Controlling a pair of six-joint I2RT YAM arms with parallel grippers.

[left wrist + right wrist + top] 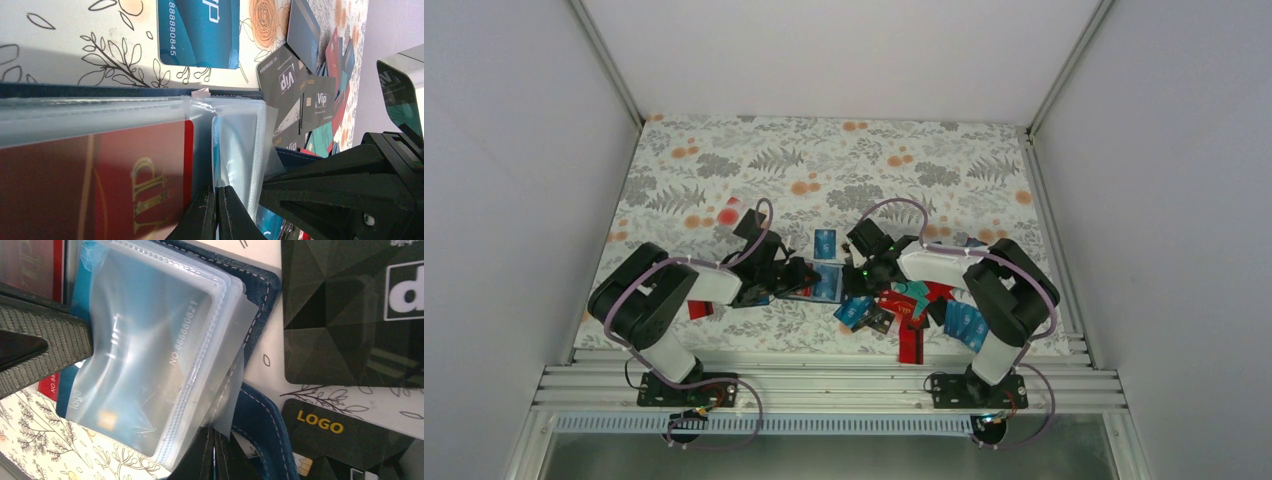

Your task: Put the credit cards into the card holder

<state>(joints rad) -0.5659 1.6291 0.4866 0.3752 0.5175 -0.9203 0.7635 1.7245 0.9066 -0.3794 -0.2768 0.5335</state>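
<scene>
Well, holder (826, 285) lay open mid-table, cards (912, 305) piled just right of it. Left gripper (216, 215) pinched narrow on a clear sleeve (235, 145); right gripper (215, 455) likewise nipped a sleeve edge. Sleeves looked floppy and slick, cards thin and stiff: best taken by an edge.

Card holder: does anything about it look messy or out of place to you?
Yes. The card holder's clear sleeves are splayed apart and wrinkled instead of lying flat in a neat stack, and one corner is bent up. Beside the holder, loose cards lie in a jumbled, overlapping heap rather than side by side.
</scene>
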